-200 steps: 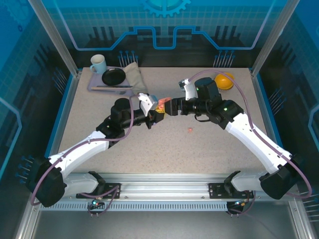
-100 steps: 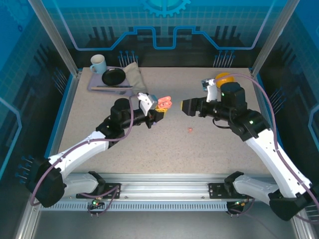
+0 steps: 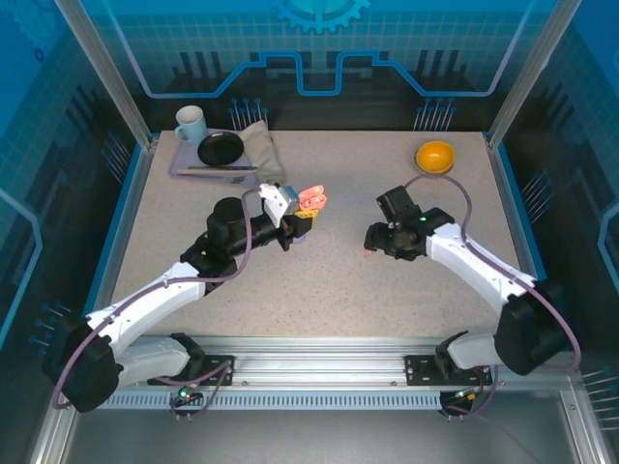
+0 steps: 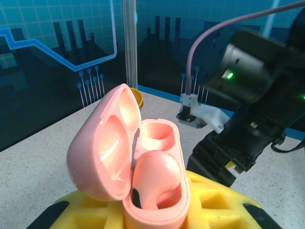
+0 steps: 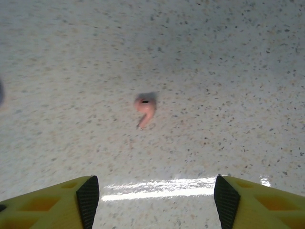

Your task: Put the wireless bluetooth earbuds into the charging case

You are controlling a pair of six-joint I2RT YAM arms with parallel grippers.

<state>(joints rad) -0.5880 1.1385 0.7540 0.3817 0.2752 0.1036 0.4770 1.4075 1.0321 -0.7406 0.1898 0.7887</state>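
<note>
Shows, from above, a small salmon-pink plastic charging case (image 3: 311, 200), lid hinged open, clamped upright between the closed yellow fingers of the left gripper (image 3: 302, 225) over the middle of the speckled table (image 3: 319, 300).

Differs from a second ago in the right gripper (image 3: 371, 240). Sits then right up against the open case, draws back toward the right edge half a second later, and now hangs low, pointed down at the tabletop a little nearer the front edge and well apart from the case.

Suggests a delivery just finished. Reveals, in the left wrist view, a seated earbud (image 4: 157, 177), salmon-pink, bean-sized and glossy, resting in the nearer socket of the case, with the farther socket (image 4: 155, 138) empty. Leaves the pink pair, by that reckoning, half done, with the next pick-up likely starting.

Finds the loose earbud (image 5: 144, 110), also salmon-pink plastic, lying on its side on bare table, right of centre. Lies ahead of the right gripper and roughly centred between the two black-padded yellow fingertips (image 5: 88, 193), but beyond them and untouched. Holds nothing there: jaws spread wide, far wider than the bud.
</note>
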